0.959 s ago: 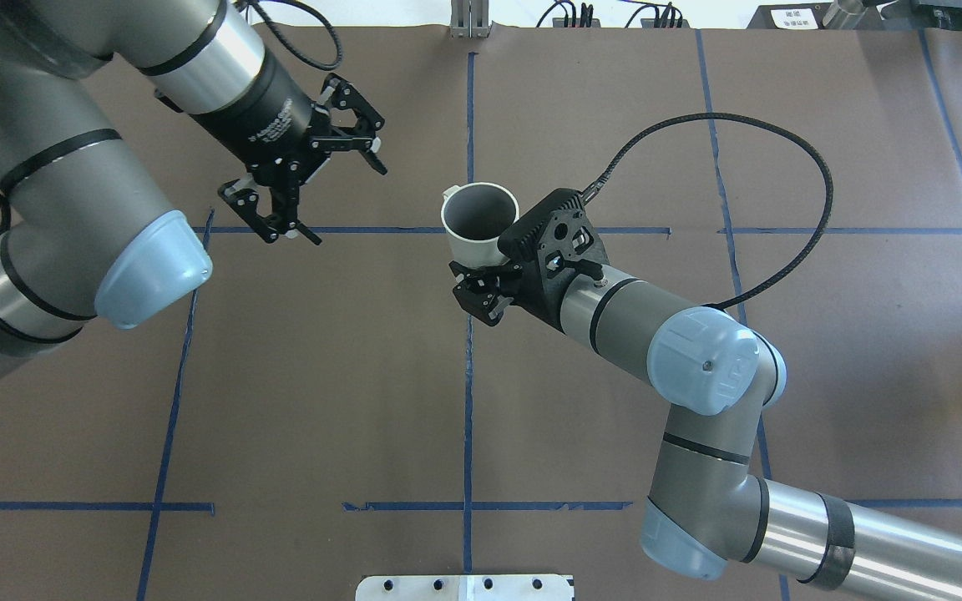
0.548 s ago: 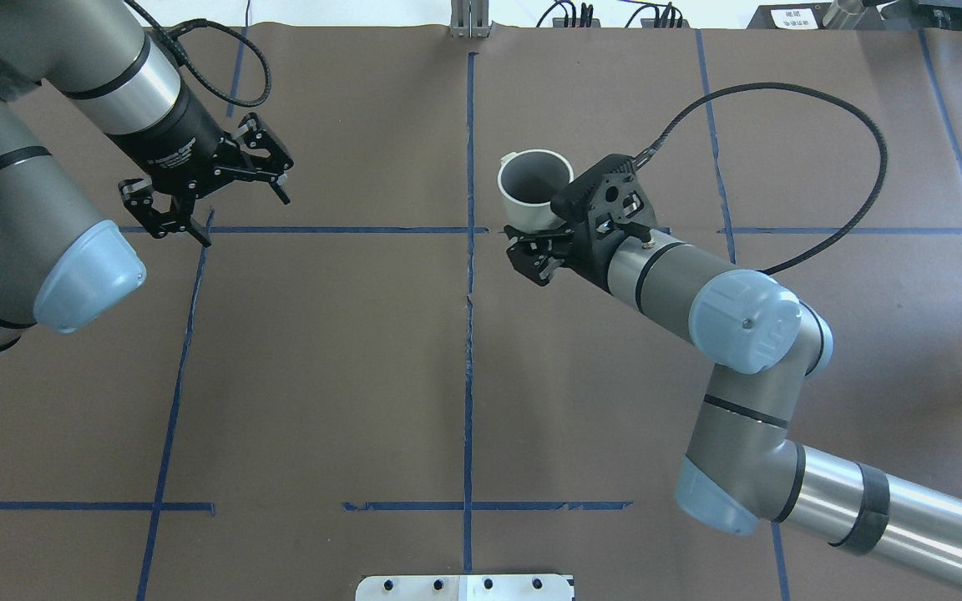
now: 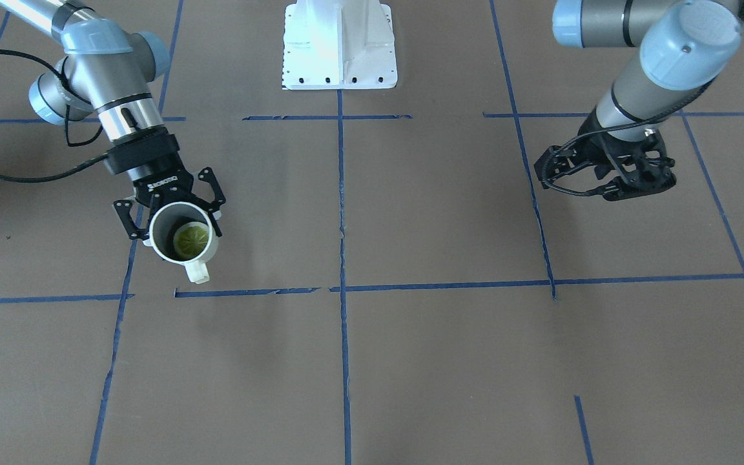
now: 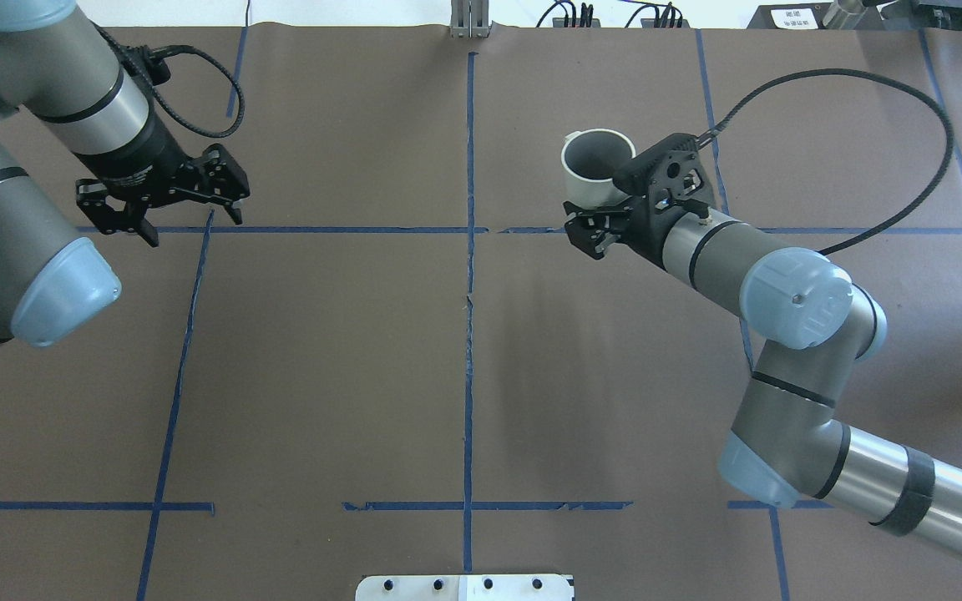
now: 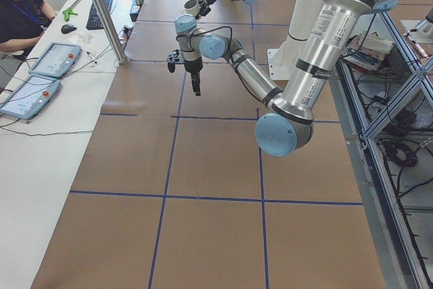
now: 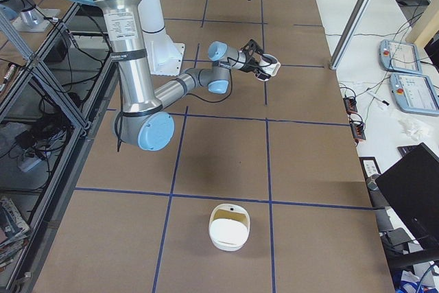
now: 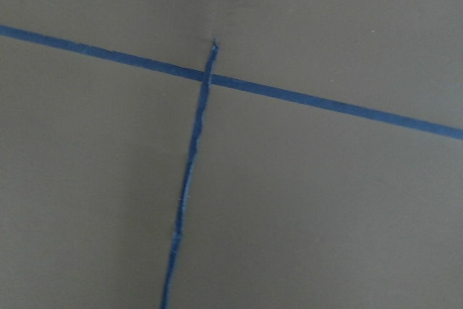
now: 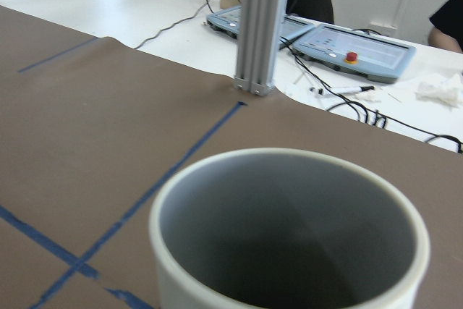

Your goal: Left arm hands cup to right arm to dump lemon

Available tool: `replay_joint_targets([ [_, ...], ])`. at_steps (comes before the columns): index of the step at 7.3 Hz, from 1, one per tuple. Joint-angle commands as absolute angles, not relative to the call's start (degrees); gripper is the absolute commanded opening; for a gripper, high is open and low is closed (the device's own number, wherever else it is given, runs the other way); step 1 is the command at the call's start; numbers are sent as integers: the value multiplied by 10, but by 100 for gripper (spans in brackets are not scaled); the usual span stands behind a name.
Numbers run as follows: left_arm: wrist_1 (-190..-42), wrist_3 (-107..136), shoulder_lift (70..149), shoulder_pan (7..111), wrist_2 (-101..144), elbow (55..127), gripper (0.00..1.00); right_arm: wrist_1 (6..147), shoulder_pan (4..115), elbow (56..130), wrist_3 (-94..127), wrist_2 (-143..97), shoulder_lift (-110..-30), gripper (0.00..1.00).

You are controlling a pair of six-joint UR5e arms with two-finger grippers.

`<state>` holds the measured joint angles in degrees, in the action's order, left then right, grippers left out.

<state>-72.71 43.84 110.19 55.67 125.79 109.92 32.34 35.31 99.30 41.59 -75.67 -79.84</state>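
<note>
We see the left arm (image 4: 88, 100) bent at the elbow, its forearm slanting forward and down. Its wrist aims the left gripper (image 4: 195, 227) straight down, jaws spread wide with nothing between them. The right arm (image 4: 723, 259) reaches forward with its elbow raised and its wrist slanting downward. We find the right gripper (image 3: 174, 223) clamped on the cup (image 4: 583, 185), one finger on each side, holding it tilted forward.
</note>
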Motion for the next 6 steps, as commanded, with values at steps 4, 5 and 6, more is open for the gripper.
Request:
replay_joint_targets([
  [4, -729, 372, 1071, 576, 1259, 1100, 100, 28, 401, 988, 490, -761, -1077, 12],
  [5, -731, 387, 1072, 572, 1259, 1100, 100, -24, 412, 983, 505, -760, -1113, 11],
  [6, -731, 387, 1071, 572, 1258, 1099, 100, -100, 426, 942, 551, -761, -1132, 11],
])
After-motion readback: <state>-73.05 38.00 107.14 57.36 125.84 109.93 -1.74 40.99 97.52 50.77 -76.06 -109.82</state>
